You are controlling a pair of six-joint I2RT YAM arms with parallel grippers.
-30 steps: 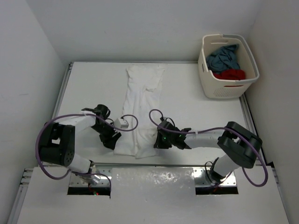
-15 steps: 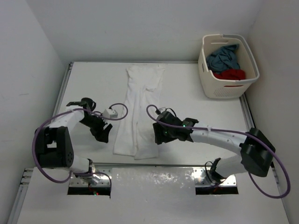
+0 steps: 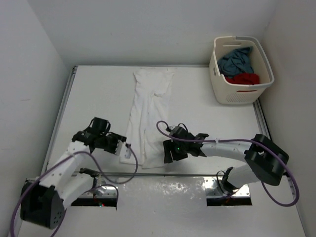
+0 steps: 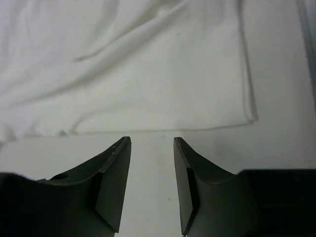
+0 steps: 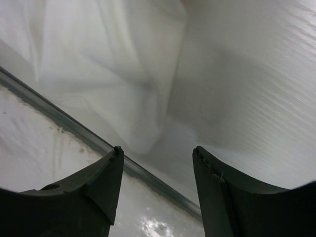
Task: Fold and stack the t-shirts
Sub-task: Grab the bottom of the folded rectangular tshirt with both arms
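While the white t-shirt [image 3: 148, 113] lies as a long strip down the middle of the worktop [image 3: 98, 94], the left hand [image 3: 122, 149] and right hand [image 3: 168, 153] flank its near hem, both parted and empty. The red t-shirt [image 3: 245, 78] and blue-grey t-shirt [image 3: 237, 59] fill the far-right basket [image 3: 237, 95].

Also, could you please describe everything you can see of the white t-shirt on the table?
The white t-shirt is soft, wrinkled cloth, plain white with no markings showing. It lies flat on the table, folded lengthwise into a long narrow strip that runs from near the far edge toward the arms. A stitched hem shows at its near end. The open left gripper sits just short of its near left corner and the open right gripper is by its near right corner; neither holds it.
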